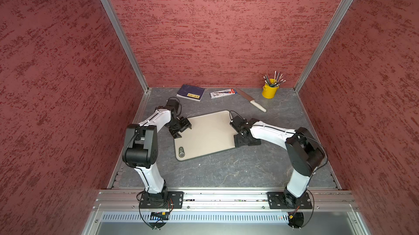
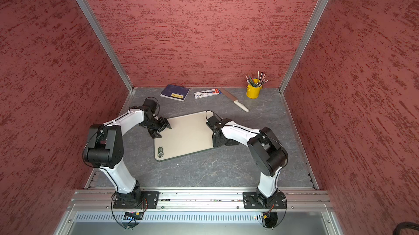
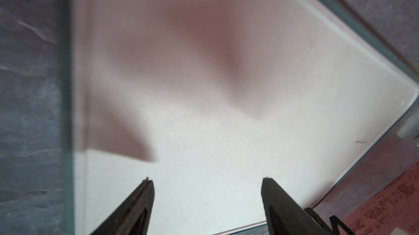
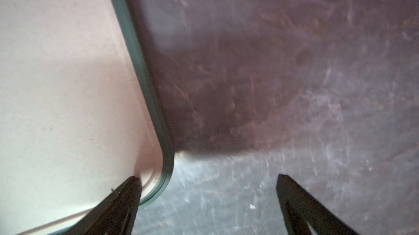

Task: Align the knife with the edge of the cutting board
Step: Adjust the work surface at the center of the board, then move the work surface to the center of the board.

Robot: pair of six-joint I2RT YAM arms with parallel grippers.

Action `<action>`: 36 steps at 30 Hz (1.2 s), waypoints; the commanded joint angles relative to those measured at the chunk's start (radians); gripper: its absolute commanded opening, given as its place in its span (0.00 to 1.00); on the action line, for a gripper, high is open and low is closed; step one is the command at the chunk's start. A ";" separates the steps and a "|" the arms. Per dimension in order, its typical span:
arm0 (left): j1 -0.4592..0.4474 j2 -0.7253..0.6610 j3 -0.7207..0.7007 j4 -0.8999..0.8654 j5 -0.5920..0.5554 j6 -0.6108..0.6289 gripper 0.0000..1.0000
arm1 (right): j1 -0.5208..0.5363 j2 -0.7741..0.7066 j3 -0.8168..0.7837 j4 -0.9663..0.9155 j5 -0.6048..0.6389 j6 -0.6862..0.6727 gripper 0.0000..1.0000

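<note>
Your knife (image 1: pixel 250 101) lies flat on the grey table (image 1: pixel 226 168) at the far right, its blade tip at the right end of a white packet (image 1: pixel 223 93), its pale handle angled toward the near right, and a yellow pencil cup (image 1: pixel 269 90) just beside it. It sits well apart from the cutting board (image 1: pixel 206 134) and from both pincers, beyond the board's far right corner. The board lies mid-table, slightly askew, with its oval hole at the near left corner. Your left gripper (image 1: pixel 183 130) hangs over the board's left edge, fingers (image 3: pixel 145 199) apart above bare board with nothing between them. Your right gripper (image 1: pixel 237 140) is at the board's near right corner, jaws wide. In the right wrist view one finger (image 4: pixel 122 199) is over the board and the other over the table, with the rounded corner between them; whether either touches, you cannot tell. A dark blue book (image 1: pixel 191 92) lies far left.
</note>
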 commanded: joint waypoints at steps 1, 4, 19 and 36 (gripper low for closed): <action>0.031 -0.035 0.013 -0.020 0.000 0.015 0.79 | -0.021 -0.058 -0.067 -0.046 -0.092 -0.007 0.98; 0.056 -0.070 -0.017 -0.018 -0.002 0.027 0.79 | -0.031 -0.110 -0.035 0.067 -0.129 -0.076 0.98; 0.096 -0.070 -0.143 0.012 0.091 0.097 0.83 | -0.238 0.222 0.270 0.103 -0.441 -0.100 0.98; -0.027 -0.037 -0.228 0.181 0.281 0.000 0.83 | -0.243 0.126 0.061 0.219 -0.683 -0.097 0.98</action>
